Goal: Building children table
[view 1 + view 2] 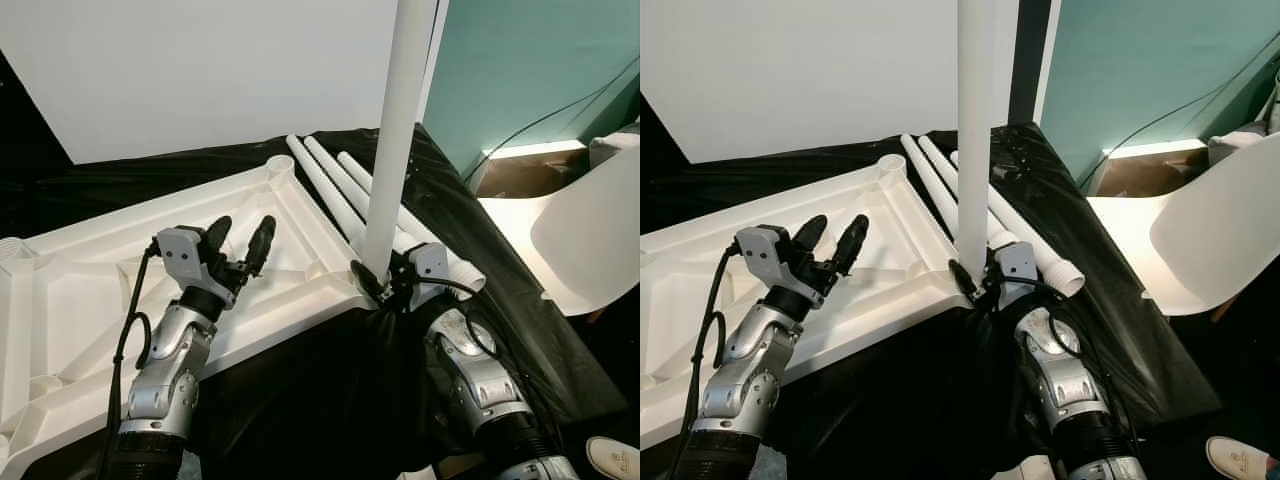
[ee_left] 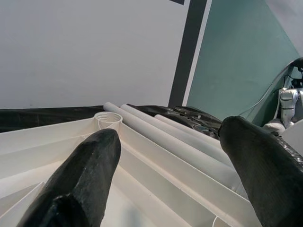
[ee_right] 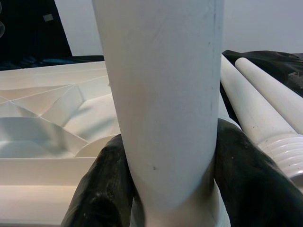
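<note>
R gripper (image 1: 378,283) clamps upright leg (image 1: 397,140); spare legs (image 1: 335,185) beside.

Head stereo pair looks down on the tabletop (image 1: 290,215) near corner; both wrist cameras, close in, share its ribbed underside.

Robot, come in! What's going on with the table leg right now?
Right pincer shut on upright table leg at tabletop corner. Left pincer open above tabletop. Spare legs lie alongside.
</note>
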